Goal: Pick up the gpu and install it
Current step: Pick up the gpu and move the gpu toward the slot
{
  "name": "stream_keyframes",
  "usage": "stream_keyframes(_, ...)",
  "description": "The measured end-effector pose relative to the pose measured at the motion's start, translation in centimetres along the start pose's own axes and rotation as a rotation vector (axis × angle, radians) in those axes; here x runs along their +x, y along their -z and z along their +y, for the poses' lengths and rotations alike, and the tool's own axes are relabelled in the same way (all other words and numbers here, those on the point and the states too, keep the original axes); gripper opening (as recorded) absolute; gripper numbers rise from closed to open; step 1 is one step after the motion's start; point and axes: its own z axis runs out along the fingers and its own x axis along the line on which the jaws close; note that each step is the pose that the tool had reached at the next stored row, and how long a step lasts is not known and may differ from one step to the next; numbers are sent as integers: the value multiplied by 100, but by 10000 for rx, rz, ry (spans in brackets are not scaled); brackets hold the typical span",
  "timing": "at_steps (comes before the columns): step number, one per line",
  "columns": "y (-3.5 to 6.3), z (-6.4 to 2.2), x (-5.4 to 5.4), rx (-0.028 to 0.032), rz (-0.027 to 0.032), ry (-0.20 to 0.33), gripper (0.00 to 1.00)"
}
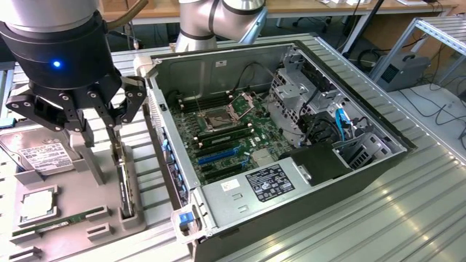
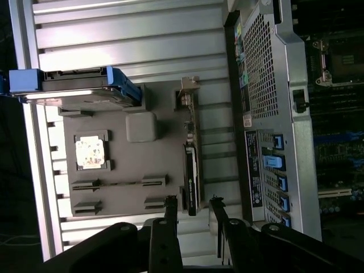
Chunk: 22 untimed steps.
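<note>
- Jaws of my pincer (image 1: 100,131) stand apart and are closed on nothing
- I hang over the grey tray (image 1: 87,202) at the exterior view's left, just beside the open computer case (image 1: 291,109)
- The gpu (image 1: 126,188) stands on its long edge in a narrow slot of that tray, on the side nearest the case wall, below my pincer
- Seen edge-on in the wrist view, the gpu (image 2: 191,182) is a thin dark strip with small white lettering on its face
- From the dark part a slimmer run of board leads to a pale silver-tan metal bracket (image 2: 187,94) at the end away from me
- My fingers (image 2: 170,213) straddle the card's near end, one on each side, with a gap showing between each finger and the card
- Whether my fingertips reach down past the card's upper edge I cannot tell
- On the same tray sit a hard drive (image 1: 43,155), a square processor chip (image 1: 36,204) and a slim green RAM stick (image 1: 54,225), all apart from the gpu
</note>
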Motion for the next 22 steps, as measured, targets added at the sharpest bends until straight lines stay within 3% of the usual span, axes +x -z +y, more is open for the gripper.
stream_keyframes(2,-42,-2,0,1,1,0,36)
stream_keyframes(5,-197,-7,-1,1,1,0,36)
stream_keyframes(11,-318,-11,-2,0,0,0,36)
stream_keyframes(22,-327,-11,-2,1,1,0,36)
